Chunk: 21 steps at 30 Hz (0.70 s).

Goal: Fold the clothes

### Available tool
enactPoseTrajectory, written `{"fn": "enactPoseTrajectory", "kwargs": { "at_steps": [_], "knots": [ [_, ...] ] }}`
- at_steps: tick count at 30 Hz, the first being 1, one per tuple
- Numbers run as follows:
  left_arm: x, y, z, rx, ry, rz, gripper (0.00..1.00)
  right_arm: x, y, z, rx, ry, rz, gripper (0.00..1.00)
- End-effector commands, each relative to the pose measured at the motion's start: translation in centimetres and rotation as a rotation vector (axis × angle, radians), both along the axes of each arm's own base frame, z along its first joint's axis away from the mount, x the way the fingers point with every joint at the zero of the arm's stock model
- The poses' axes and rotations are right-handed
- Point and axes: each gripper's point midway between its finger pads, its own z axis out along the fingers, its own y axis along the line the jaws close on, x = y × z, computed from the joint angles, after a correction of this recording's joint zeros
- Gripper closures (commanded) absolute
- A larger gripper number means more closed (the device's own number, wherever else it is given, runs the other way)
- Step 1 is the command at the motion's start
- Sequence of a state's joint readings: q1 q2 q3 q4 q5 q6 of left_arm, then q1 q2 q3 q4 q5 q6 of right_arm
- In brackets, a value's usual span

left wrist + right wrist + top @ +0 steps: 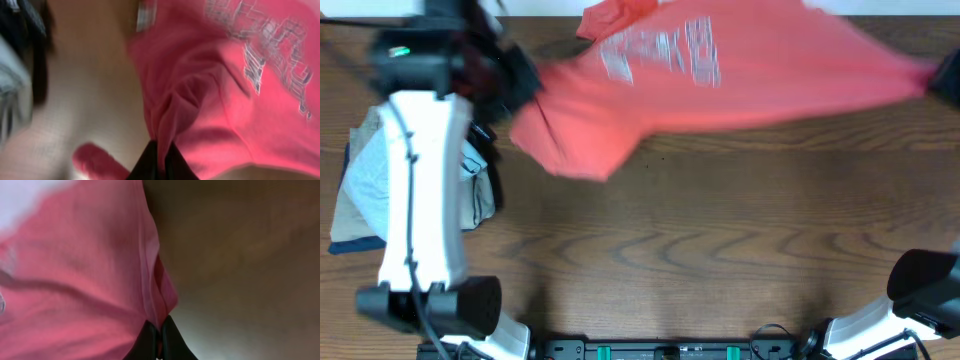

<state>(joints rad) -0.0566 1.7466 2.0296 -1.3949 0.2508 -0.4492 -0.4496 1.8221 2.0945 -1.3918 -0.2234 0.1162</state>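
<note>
So T-shirt (770, 90) stretched btwn left gripper (161, 152) & right gripper (159, 332), both pinching.

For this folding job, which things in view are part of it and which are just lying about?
Part of the job:
- coral-red T-shirt, held between both grippers
- left gripper, shut on its fabric
- right gripper, shut on its fabric

Lying about:
- pile of folded garments, table's left side
- wooden table

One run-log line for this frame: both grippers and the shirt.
left gripper: shut on T-shirt | right gripper: shut on T-shirt | T-shirt: stretched between both, far side of table
</note>
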Motion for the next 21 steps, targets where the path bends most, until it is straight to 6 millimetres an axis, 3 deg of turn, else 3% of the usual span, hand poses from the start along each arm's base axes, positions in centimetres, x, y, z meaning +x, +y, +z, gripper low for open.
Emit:
{"fn": "enactPoseTrajectory", "kwargs": {
  "at_steps": [1,6,11,16,21],
  "knots": [
    [-3.0,-2.1,-5.2,0.026,0.188,-0.111,0.94,-2.8,-1.4,-5.8,-0.058,0.224,-0.005,0.99],
    [-9.1,-3.0,-12.9,0.077,0.481,-0.175,0.94,-7.1,0.3,-13.4,0.044,0.451,0.006,0.99],
    [-14.7,-1.9,-17.7,0.119,0.688,-0.182,0.94,-12.2,0.8,-17.9,0.088,0.647,-0.029,0.99],
    [-18.7,-1.0,-19.0,0.132,0.763,-0.182,0.94,-15.7,1.3,-19.5,0.123,0.759,-0.096,0.99],
    [-20.2,-0.7,-17.4,0.123,0.671,-0.181,0.94,-17.0,1.0,-18.8,0.103,0.741,-0.14,0.99]
  ]
}}
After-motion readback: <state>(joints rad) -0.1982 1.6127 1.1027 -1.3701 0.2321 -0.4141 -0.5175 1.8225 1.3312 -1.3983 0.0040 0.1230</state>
